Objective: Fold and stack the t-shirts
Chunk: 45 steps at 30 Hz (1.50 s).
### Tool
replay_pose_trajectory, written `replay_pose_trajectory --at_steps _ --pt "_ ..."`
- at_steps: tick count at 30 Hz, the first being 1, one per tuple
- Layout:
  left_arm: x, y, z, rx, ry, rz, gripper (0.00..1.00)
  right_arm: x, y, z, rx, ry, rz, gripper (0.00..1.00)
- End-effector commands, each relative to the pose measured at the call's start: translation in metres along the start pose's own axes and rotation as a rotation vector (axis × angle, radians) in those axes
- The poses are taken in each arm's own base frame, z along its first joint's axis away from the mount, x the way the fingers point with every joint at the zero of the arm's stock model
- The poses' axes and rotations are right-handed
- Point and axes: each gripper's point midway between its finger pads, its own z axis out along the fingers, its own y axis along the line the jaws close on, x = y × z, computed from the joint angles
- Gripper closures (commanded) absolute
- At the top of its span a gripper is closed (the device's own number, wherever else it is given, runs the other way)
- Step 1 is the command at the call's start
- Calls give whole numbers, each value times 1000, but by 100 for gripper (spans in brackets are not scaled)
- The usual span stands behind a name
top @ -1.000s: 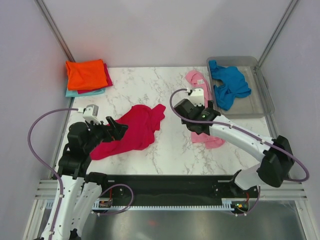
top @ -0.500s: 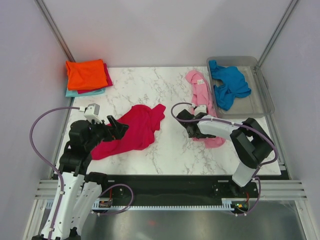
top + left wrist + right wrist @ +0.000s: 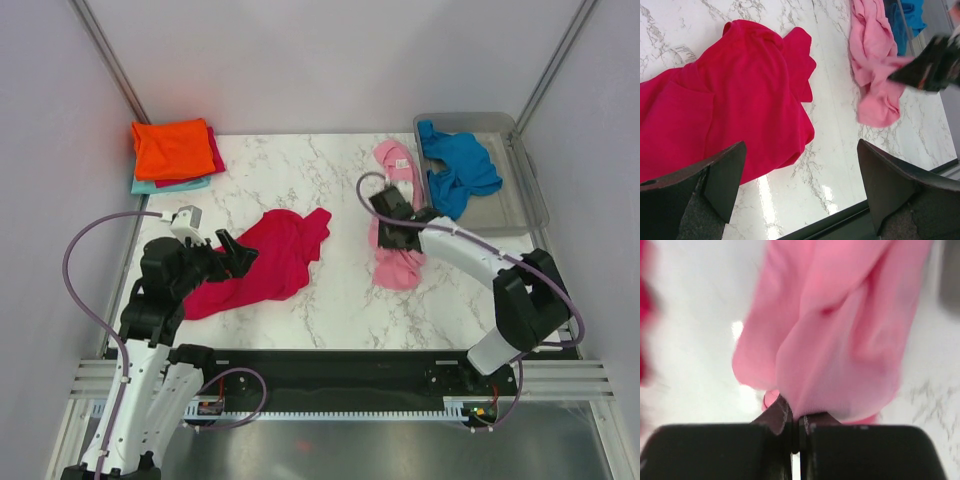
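A crimson-pink t-shirt (image 3: 265,262) lies crumpled left of the table's middle, also filling the left wrist view (image 3: 735,100). My left gripper (image 3: 240,252) hovers over its left part, open and empty (image 3: 800,192). The light pink t-shirt (image 3: 398,265) lies bunched in a strip at centre right. My right gripper (image 3: 390,222) sits on its middle, shut on a fold of the pink cloth (image 3: 840,340), with the jaws (image 3: 799,421) pinched together. A blue t-shirt (image 3: 456,165) lies in the tub.
A folded stack with an orange shirt (image 3: 175,148) on top, crimson and teal beneath, rests at the back left corner. The clear grey tub (image 3: 532,195) stands at the back right. The black front rail (image 3: 330,365) runs along the near edge.
My right gripper has shut on the light pink shirt and moved farther back, drawing the cloth's near end with it. The left arm has stayed still and open.
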Motion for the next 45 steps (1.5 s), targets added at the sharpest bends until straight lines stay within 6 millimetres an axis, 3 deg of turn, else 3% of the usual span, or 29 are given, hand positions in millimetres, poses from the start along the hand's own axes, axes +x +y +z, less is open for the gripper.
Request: replay_pose_trajectory --at_steps 1,2,3,4,5,6,8,9,11,13,16,17,18,19,20,22,23,25,27,31,34,35,37,38,40,41,43,44,45 --pt "-6 0 0 -2 -15 9 0 -165 16 -84 -204 -358 101 100" --pt "-6 0 0 -2 -15 10 0 -196 -7 -92 -168 -403 134 100" --pt "-6 1 0 -5 -17 10 0 -243 -19 -130 -163 -500 153 100" --pt "-6 1 0 -6 -17 10 0 -263 -28 -131 -145 -515 162 100" --pt "-7 1 0 -7 -19 10 0 -289 -55 -140 -108 -558 201 100" --pt "-6 1 0 -8 -18 10 0 -323 -69 -179 -105 -655 225 100" --pt "-7 1 -1 -9 -23 11 0 -352 -94 -189 -56 -707 255 100" --pt "-7 2 -1 -11 -24 11 0 -374 -117 -224 -31 -798 289 100" --pt "-8 2 -2 -12 -31 12 0 -394 -143 -242 14 -868 309 100" --pt "-8 2 -2 -15 -31 12 0 -398 -155 -237 19 -869 322 100" --pt "-7 3 -2 -18 -28 9 0 -387 -172 -205 21 -795 345 100" --pt "-8 3 -2 -18 -29 10 0 -373 -171 -169 25 -723 342 100" --pt "-7 4 -1 -21 -26 8 0 -364 -164 -152 -7 -688 331 100" --pt "-7 4 -1 -21 -24 8 0 -355 -176 -142 5 -670 343 100" --pt "-7 4 -1 -21 -24 8 0 -332 -178 -104 26 -598 341 100" --pt "-7 5 0 -25 -23 6 0 -308 -186 -67 58 -518 347 95" --pt "-7 5 0 -24 -21 6 0 -289 -195 -46 84 -443 363 65" --pt "-5 6 1 -29 -11 3 0 -270 -200 -19 76 -347 381 29" --pt "-3 8 4 -38 2 -2 0 -263 -203 -19 66 -318 410 17" --pt "2 15 11 -70 36 -24 0 -274 -171 -55 -44 -371 373 10" --pt "9 25 21 -114 92 -51 3 -268 -115 -92 -95 -412 272 8" --pt "8 29 24 -143 104 -57 3 -250 -73 -95 -142 -393 198 7" --pt "8 46 31 -238 121 -79 4 -231 -36 -114 -184 -417 140 7" --pt "10 53 41 -279 173 -96 5 -197 3 -105 -247 -371 79 7" --pt "7 55 48 -302 209 -115 9 -167 31 -112 -340 -361 76 7" --pt "-5 51 49 -306 201 -117 10 -134 65 -103 -435 -336 65 7" --pt "-24 48 42 -320 128 -108 11 -104 105 -107 -574 -299 34 7" --pt "-45 45 25 -337 19 -89 11 -86 138 -116 -649 -279 -9 7" --pt "-53 44 15 -344 -42 -89 11 -70 156 -104 -653 -229 -41 7"
